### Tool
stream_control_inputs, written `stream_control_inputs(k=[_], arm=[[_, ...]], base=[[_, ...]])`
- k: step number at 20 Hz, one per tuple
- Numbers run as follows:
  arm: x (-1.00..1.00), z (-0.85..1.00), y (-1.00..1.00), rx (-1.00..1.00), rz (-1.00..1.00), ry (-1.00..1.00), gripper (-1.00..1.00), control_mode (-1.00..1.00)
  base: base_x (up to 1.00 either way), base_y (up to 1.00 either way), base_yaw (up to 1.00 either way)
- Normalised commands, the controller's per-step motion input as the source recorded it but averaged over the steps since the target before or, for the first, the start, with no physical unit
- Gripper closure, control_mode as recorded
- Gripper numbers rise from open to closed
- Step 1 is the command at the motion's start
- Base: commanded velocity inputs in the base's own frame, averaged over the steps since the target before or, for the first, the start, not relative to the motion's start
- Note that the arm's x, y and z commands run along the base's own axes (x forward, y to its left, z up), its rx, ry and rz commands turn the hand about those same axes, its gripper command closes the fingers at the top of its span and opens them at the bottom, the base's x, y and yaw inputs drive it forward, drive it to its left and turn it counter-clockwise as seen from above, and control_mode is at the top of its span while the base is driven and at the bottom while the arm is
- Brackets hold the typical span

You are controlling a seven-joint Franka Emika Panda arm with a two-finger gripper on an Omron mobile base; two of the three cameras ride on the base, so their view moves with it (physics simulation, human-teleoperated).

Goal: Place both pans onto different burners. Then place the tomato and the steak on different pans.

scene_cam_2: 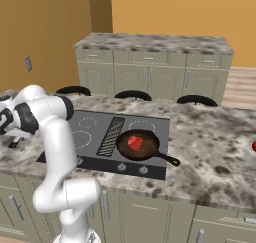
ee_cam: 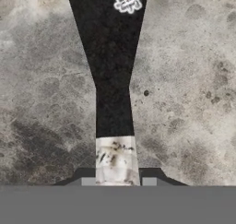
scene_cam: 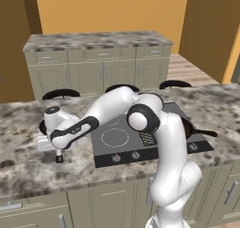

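Handle tip [ee_cam: 116,158] sits between your fingers, jaws closed narrow on it. Black utensil [scene_cam: 44,126] lies on the counter [scene_cam: 28,166] left of the cooktop [scene_cam: 117,145]. Steak [scene_cam_2: 135,143] is already panned. Next, likely: lift, carry to a free burner [scene_cam: 115,137].

Long black utensil handle [ee_cam: 113,71] with pale worn tip [ee_cam: 116,158] laid on mottled grey stone table [ee_cam: 184,89], small white sticker [ee_cam: 128,1] seen on it, tip clamped between end effector [ee_cam: 116,181] fingertips
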Motion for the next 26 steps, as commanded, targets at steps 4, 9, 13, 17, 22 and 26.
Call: stream_control_inputs(k=[4,9,13,17,22,26], arm=[[-0.17,0.06,-0.25,0.04,-0.07,-0.04,1.0,-1.0],[-0.12,0.07,-0.29,0.04,-0.16,-0.03,1.0,-1.0],[-0.08,0.12,-0.3,0.08,-0.17,-0.01,1.0,-1.0],[-0.16,0.13,-0.29,0.13,-0.18,0.0,1.0,-1.0],[-0.2,0.1,-0.27,0.16,-0.2,0.0,1.0,-1.0],[-0.06,0.17,-0.27,0.09,-0.19,0.0,1.0,-1.0]], base=[[0.0,0.0,0.0],[0.0,0.0,0.0],[0.0,0.0,0.0],[0.0,0.0,0.0],[0.0,0.0,0.0],[0.0,0.0,0.0]])
